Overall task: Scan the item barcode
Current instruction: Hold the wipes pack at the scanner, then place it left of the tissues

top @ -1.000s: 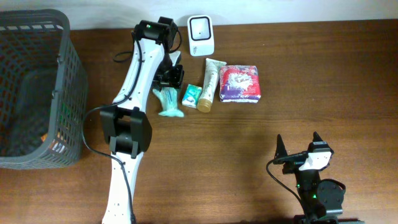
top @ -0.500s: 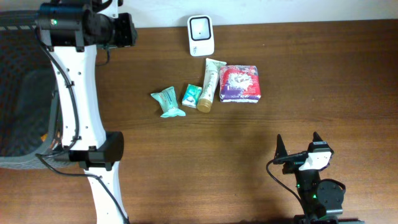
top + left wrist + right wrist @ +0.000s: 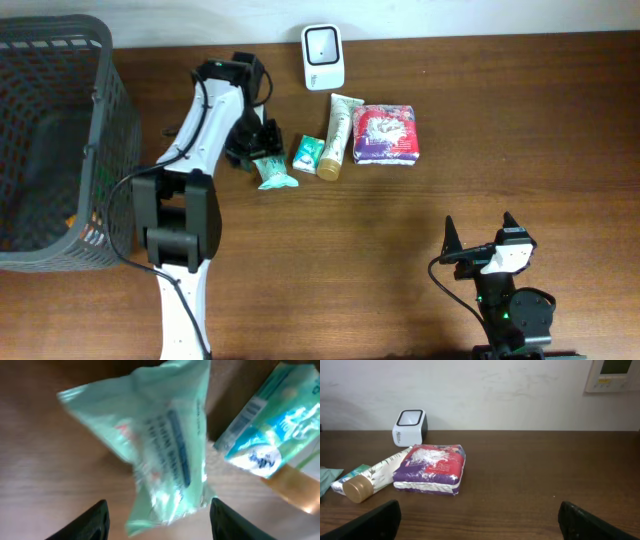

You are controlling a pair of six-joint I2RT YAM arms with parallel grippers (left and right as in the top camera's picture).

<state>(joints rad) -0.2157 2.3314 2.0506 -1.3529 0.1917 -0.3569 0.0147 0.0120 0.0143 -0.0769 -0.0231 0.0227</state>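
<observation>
Left gripper [image 3: 159,519] hangs directly over the teal pouch [image 3: 160,445] toward the table's back edge, jaws part open and gripping nothing, straddling its narrow width; right gripper [image 3: 478,235] sits at the front edge, well apart, spread wide and empty.

The pouch [image 3: 160,445] is pale green with blue print. The box [image 3: 307,152] is teal and white, the tube [image 3: 340,125] cream with a gold cap [image 3: 356,489], the pack [image 3: 385,135] purple, red and white. The scanner [image 3: 323,57] is white, the basket [image 3: 60,140] dark grey.

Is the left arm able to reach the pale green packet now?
Likely yes: the left gripper hangs open just over the pale green packet, nothing between; the small teal box lies close beside.
</observation>
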